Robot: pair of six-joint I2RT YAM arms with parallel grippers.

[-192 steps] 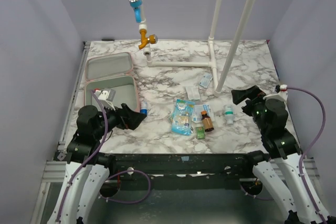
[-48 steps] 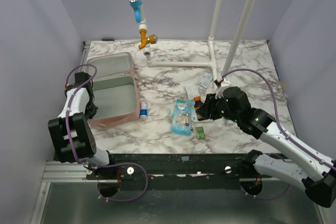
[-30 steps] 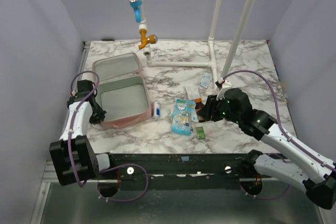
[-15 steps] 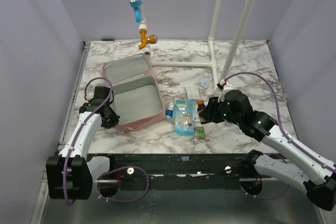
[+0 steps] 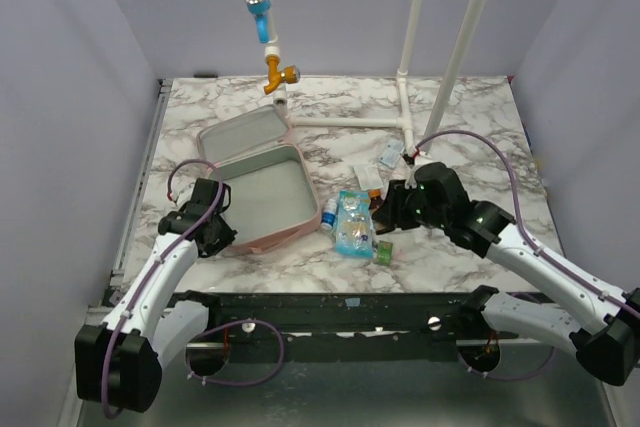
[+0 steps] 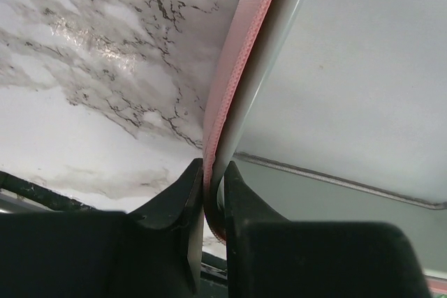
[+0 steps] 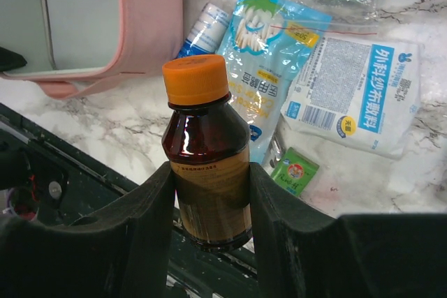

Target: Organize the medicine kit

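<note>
Medicine kit [image 5: 265, 195] lay open just left of the blue packet [image 5: 352, 225], with the left gripper [image 6: 211, 172] pinched shut on its pink wall. That soft rim could slip free or drag the case askew. Right gripper [image 7: 209, 179], right of the packet, clasped the amber bottle [image 7: 208, 148], which might knock the small white bottle [image 5: 329, 215] left of the packet.

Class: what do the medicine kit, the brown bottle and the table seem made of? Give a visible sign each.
The medicine kit: matte pink fabric or leatherette, textured edge. The bottle: amber glass or plastic, translucent with glossy highlights; its orange cap looks plastic. The table: shiny veined marble pattern, perhaps laminate.
</note>
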